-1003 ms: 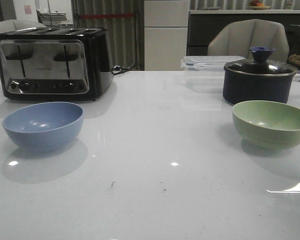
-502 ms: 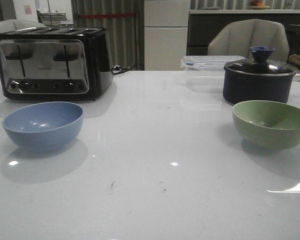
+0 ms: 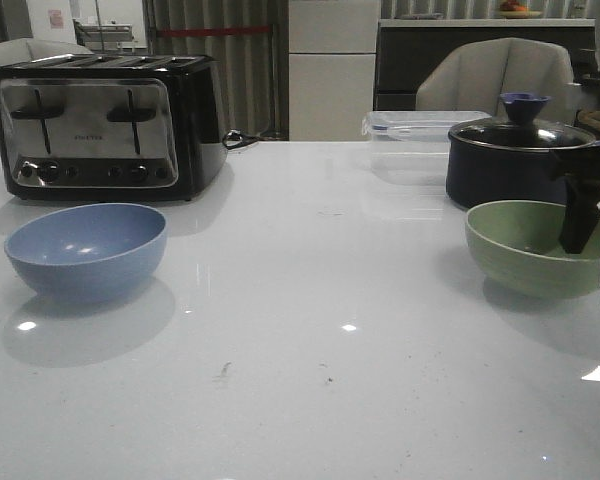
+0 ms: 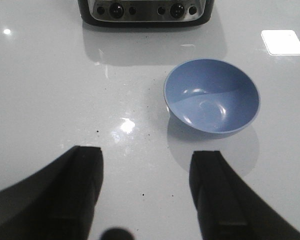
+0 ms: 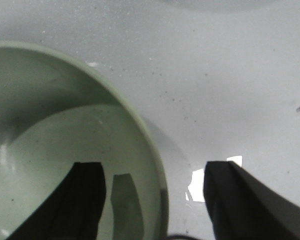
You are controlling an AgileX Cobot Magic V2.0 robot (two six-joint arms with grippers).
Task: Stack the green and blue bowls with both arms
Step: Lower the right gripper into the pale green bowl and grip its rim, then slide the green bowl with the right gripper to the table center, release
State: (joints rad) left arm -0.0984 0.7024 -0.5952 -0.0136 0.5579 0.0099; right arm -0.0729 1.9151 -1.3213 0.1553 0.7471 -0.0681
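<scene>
Now both bowls sit empty; right gripper (image 5: 155, 200) jaws apart astride green bowl (image 3: 540, 245) rim; left gripper (image 4: 147, 192) jaws apart near blue bowl (image 4: 211, 102).

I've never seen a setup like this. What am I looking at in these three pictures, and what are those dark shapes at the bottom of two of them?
This is a two-armed robot at a white table. The wide picture looks forward from the robot. The other two come from cameras on its wrists, so the dark shapes are the fingers of each pincer.

The left pincer is open above the table, holding nothing, with the blue bowl ahead of it. The right pincer is open too, straddling the rim of the green bowl: one finger inside, one outside, not yet closed.

Also on the table: a toaster, a dark lidded pot and a clear plastic box.
</scene>
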